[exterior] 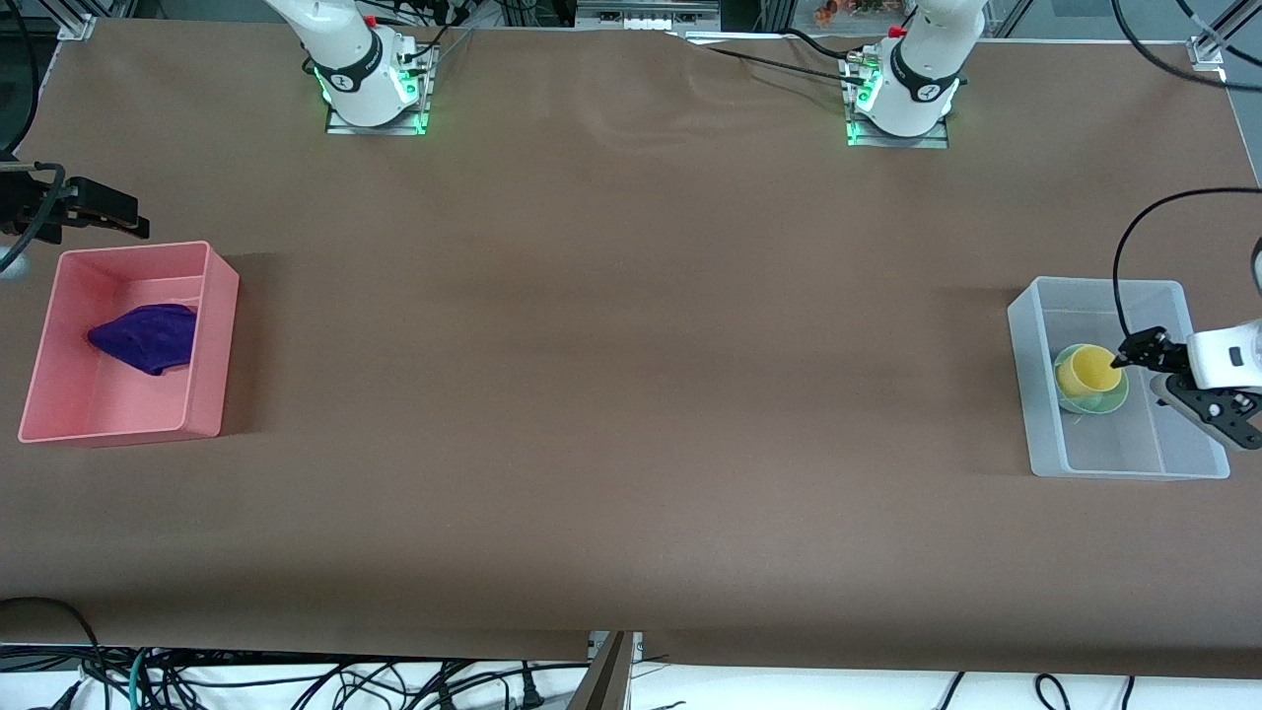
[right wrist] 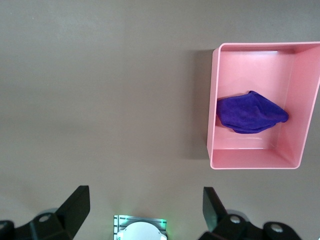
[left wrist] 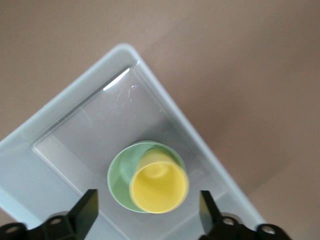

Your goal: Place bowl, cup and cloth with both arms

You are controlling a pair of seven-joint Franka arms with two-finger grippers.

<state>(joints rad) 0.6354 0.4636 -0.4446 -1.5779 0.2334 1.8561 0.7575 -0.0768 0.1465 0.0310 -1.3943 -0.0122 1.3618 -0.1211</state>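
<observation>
The yellow cup (exterior: 1087, 372) stands inside the mint-green bowl (exterior: 1112, 399), which sits in a clear bin (exterior: 1030, 394) at the left arm's end of the table. In the left wrist view the cup (left wrist: 159, 187) fills much of the bowl (left wrist: 120, 172). My left gripper (exterior: 1140, 377) hangs open over the cup and bowl, its fingers (left wrist: 87, 204) wide apart and holding nothing. The purple cloth (exterior: 146, 336) lies in a pink bin (exterior: 212, 345) at the right arm's end. My right gripper (exterior: 128, 219) is open and empty, up over the table beside that bin's farther edge.
The right wrist view shows the pink bin (right wrist: 215, 100) with the cloth (right wrist: 250, 118) off to one side, brown table below, and the right arm's base (right wrist: 140, 229). The left arm's black cable (exterior: 1124, 256) loops over the clear bin. Both arm bases stand along the table's farthest edge.
</observation>
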